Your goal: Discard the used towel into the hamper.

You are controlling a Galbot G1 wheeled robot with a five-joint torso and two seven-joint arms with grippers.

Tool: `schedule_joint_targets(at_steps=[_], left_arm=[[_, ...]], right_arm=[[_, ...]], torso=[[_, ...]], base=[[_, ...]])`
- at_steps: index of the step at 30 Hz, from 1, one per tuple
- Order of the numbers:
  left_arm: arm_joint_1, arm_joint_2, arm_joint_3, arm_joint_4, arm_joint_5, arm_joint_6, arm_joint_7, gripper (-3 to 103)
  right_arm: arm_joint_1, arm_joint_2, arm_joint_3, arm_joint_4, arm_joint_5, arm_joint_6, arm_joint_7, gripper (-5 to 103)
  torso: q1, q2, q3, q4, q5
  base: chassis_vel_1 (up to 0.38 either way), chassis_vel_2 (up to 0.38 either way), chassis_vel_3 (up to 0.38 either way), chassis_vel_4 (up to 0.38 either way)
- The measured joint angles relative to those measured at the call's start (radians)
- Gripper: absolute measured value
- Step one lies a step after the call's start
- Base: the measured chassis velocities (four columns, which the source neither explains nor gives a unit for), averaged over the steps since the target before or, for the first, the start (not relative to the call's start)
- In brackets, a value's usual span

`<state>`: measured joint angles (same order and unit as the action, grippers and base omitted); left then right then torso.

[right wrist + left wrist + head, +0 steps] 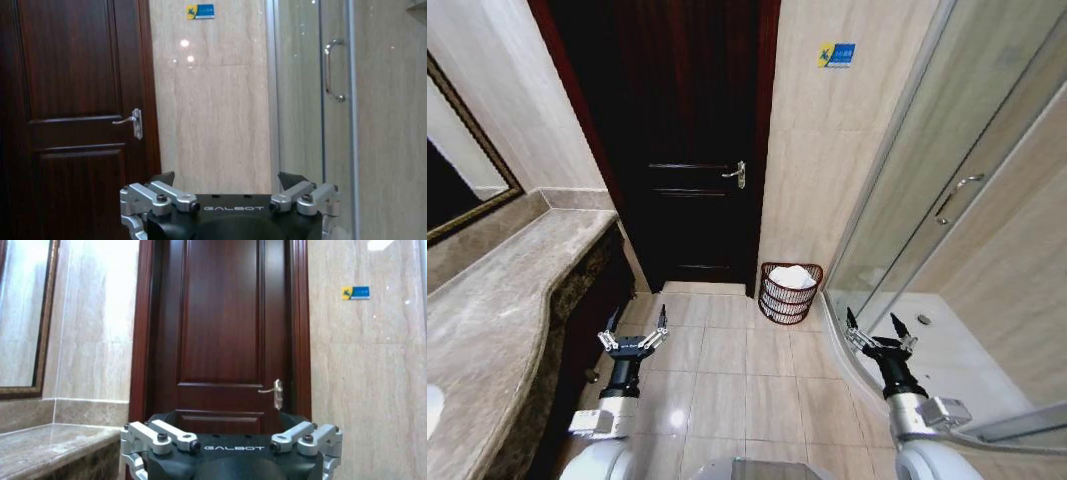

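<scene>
Hamper (790, 293): on floor by wall btwn dark door (689, 140) & shower glass (927, 190); white towel (793, 276) inside. Left gripper (636, 325): high over tiles, fingers wide, empty. Right gripper (874, 327): same, near shower edge

1. The tiled floor (727, 370) between the 2 arms is bare, so there is open room up to the hamper (789, 292).
2. The stone counter (497, 320) blocks the left side.
3. The glass shower wall (907, 210) blocks the right side.
4. The shut dark door (677, 140) stands behind, just beside the hamper.
</scene>
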<state>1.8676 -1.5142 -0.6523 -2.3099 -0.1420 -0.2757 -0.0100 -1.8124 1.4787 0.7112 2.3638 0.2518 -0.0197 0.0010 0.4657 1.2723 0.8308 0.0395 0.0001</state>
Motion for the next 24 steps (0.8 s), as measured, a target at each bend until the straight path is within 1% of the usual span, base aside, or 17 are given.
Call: schedule_joint_targets(at_steps=[11, 24], left_arm=[[0.000, 0.001, 0.000, -0.010, -0.002, -0.002, 0.003, 100], [0.009, 0.006, -0.005, -0.020, -0.003, -0.018, 0.002, 100]], right_arm=[[-0.018, 0.009, 0.006, 0.007, -0.004, 0.016, -0.003, 100], [-0.033, 0.021, 0.004, 0.021, -0.014, 0.028, -0.006, 100]], torso=[[0.000, 0.000, 0.000, 0.0000, -0.0001], [0.000, 0.000, 0.000, 0.0002, -0.0003]], base=[[0.099, -0.100, -0.096, 0.103], [0.117, -0.103, -0.118, 0.114]])
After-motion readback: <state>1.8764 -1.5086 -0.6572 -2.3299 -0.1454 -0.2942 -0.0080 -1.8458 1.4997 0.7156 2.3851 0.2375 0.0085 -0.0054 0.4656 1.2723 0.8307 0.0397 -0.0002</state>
